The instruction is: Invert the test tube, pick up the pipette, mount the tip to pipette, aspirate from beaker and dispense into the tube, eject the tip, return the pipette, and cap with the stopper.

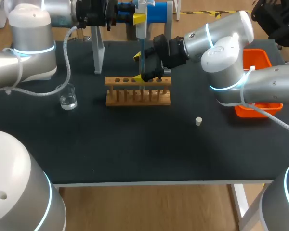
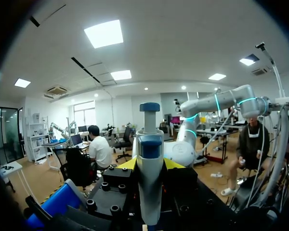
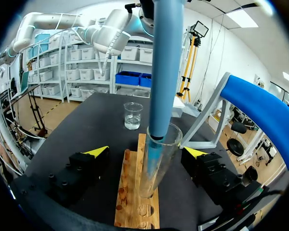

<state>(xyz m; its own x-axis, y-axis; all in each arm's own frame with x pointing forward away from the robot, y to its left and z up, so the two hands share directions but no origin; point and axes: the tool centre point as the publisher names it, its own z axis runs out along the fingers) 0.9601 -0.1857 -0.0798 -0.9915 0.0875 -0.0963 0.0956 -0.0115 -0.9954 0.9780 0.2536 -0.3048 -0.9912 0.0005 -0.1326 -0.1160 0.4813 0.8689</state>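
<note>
nearest the table's front edge the little white stopper [image 1: 198,121] lies by itself on the dark mat, well apart from both arms. behind it stands the wooden rack [image 1: 135,98], with the glass beaker [image 1: 68,98] off to its left. over the rack, the right gripper [image 3: 145,152] has its yellow fingers spread wide, and the test tube [image 3: 156,163] stands between them, tilted a little, touching neither, its foot down at the rack. the pipette's blue lower end [image 3: 166,67] drops into the tube's mouth from above. higher and further back, the left gripper [image 2: 149,163] is clamped on the pipette [image 2: 149,139], a yellow finger on each side of its body.
</note>
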